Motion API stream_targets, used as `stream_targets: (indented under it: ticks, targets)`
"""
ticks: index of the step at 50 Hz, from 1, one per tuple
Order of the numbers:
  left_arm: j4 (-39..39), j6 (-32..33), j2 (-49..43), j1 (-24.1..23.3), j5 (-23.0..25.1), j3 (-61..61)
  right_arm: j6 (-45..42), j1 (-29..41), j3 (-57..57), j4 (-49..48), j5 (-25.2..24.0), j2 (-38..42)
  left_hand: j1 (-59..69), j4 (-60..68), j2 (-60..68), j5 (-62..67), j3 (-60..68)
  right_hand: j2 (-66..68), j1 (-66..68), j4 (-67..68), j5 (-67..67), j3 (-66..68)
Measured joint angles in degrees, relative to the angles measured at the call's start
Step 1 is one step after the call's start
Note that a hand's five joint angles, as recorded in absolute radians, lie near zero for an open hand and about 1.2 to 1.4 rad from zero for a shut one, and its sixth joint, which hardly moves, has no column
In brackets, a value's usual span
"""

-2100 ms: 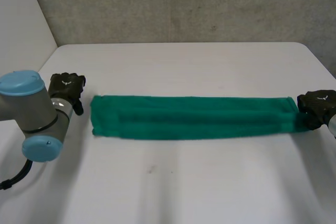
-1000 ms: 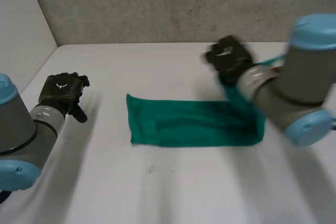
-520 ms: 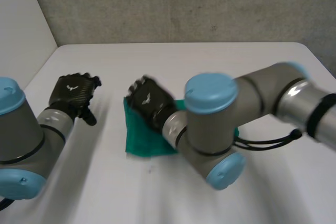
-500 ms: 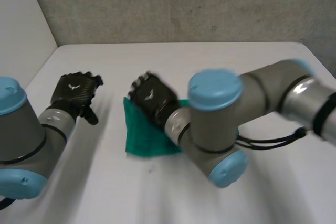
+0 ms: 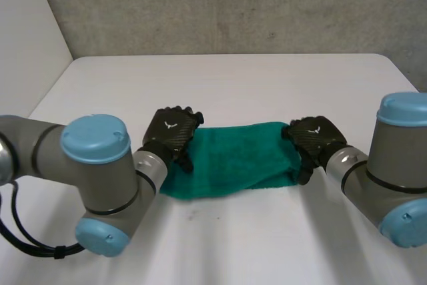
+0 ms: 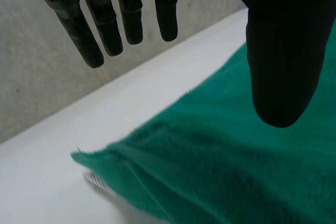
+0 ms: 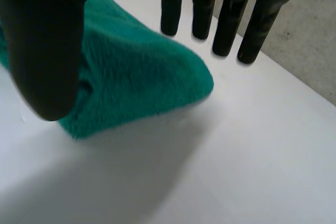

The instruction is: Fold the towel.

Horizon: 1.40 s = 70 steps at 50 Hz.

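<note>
The green towel (image 5: 230,161) lies on the white table (image 5: 233,85), folded over itself into a short thick strip with a slanted front edge. My left hand (image 5: 172,129) hovers over its left end, fingers straight and thumb apart, holding nothing. In the left wrist view the towel (image 6: 236,171) spreads under the thumb (image 6: 278,51), and its corner lies below the fingertips. My right hand (image 5: 313,135) is at the right, folded end, also open. In the right wrist view that rounded end (image 7: 131,82) sits between thumb (image 7: 44,51) and fingers without being pinched.
A grey wall runs behind the table's far edge (image 5: 227,55). A white panel (image 5: 27,38) stands at the left. Both arms' elbows (image 5: 100,191) sit low over the near side of the table. Bare table lies behind and in front of the towel.
The right hand carried the towel's right end over to the left end, let go and drew back to the new right end. The left hand moved in onto the left end.
</note>
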Motion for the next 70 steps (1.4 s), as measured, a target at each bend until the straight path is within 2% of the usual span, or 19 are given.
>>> stream_targets:
  ticks: [3,6,9,17,21,22,23,25,34,37,43,44,47,53,59,64,68,70]
  targets:
    - [-0.1,0.1,-2.9,0.2,-0.5,1.7,0.0,-1.1,1.4,-2.6,-0.5,0.8,0.0,0.0,0.0,0.0,0.0,10.9,9.9,11.0,10.3,10.5]
    - [-0.2,0.2,-4.5,0.3,-1.3,2.6,0.2,-1.7,1.6,-4.1,-0.7,1.9,0.0,0.0,0.0,0.0,0.0,33.9,27.9,32.8,31.5,32.3]
    - [-0.3,0.2,-5.7,0.4,-2.8,3.1,0.9,-2.5,1.4,-5.4,-0.7,3.7,0.0,0.0,0.0,0.0,0.0,44.5,34.8,44.6,43.0,43.7]
    - [-1.3,0.3,-5.0,0.4,-5.2,2.3,3.3,-4.5,1.2,-5.3,-0.4,4.4,0.0,0.0,0.0,0.0,0.0,44.7,35.6,45.5,44.3,44.3]
    - [-1.8,0.2,-3.8,0.4,-5.7,2.0,5.1,-4.8,1.6,-4.1,-0.5,2.9,0.0,0.0,0.0,0.0,0.0,28.0,23.0,28.4,29.5,27.7]
    - [-1.9,0.2,-3.6,0.4,-5.7,1.9,5.5,-4.8,1.7,-3.8,-0.6,2.5,0.0,0.0,0.0,0.0,0.0,17.2,15.1,18.4,19.6,17.1]
    - [-1.9,0.3,-3.2,0.4,-5.7,1.9,6.1,-4.9,1.8,-3.5,-0.6,2.1,0.0,0.0,0.0,0.0,0.0,17.2,15.1,18.4,19.6,17.1]
    - [-2.0,0.3,-2.8,0.4,-5.8,1.8,8.1,-4.9,2.4,-2.5,-1.1,0.8,0.0,0.0,0.0,0.0,0.0,10.9,9.3,10.6,11.5,10.1]
    - [-1.6,0.4,-3.1,0.5,-5.7,1.9,14.2,-4.9,4.3,-1.3,-4.5,-0.5,0.0,0.0,0.0,0.0,0.0,7.5,7.1,7.4,7.6,6.9]
    - [-1.4,0.4,-3.9,0.6,-5.6,2.0,15.8,-4.9,4.3,-1.8,-5.3,0.2,0.0,0.0,0.0,0.0,0.0,7.6,7.2,7.6,7.9,7.1]
    - [-1.5,0.4,-4.8,1.0,-5.6,2.2,16.5,-5.0,3.1,-3.4,-4.9,3.7,0.0,0.0,0.0,0.0,0.0,17.6,15.5,17.6,16.9,17.2]
    - [-1.6,0.4,-4.9,1.2,-5.7,2.1,16.4,-5.0,2.7,-3.8,-4.5,4.6,0.0,0.0,0.0,-0.1,0.0,41.2,32.0,40.5,38.6,40.4]
    - [-1.9,0.4,-4.8,1.8,-5.7,2.0,15.8,-5.0,1.9,-4.5,-2.3,5.8,0.0,0.0,0.0,-0.4,0.0,43.7,32.5,45.3,41.8,44.3]
    - [-2.7,0.2,-3.5,2.3,-5.8,1.0,11.3,-4.7,-0.5,-4.4,2.9,5.0,0.0,0.0,0.0,-0.7,0.0,43.8,32.5,45.5,41.8,44.4]
    - [-3.4,-0.3,0.1,2.6,-5.7,-0.7,3.6,-0.7,-4.7,-3.4,5.0,3.0,0.0,-0.2,-0.1,-0.8,0.0,44.3,33.5,45.5,43.3,44.4]
    - [-3.5,-0.5,4.4,3.7,-5.7,-2.9,-0.2,9.2,-12.8,-0.9,4.8,3.1,0.0,-0.2,-0.3,-0.8,-0.1,44.3,33.8,45.6,43.7,44.5]
    - [-3.5,-0.6,8.2,5.7,-5.8,-5.1,-1.2,19.2,-21.5,2.0,1.4,7.6,0.0,-0.2,-0.3,-0.8,-0.2,44.3,33.8,45.6,44.0,44.5]
    - [-3.5,-0.6,8.9,6.2,-5.8,-5.6,-1.2,21.2,-23.2,2.7,-0.2,9.4,0.0,-0.2,-0.3,-0.8,-0.2,44.3,33.8,45.6,44.0,44.5]
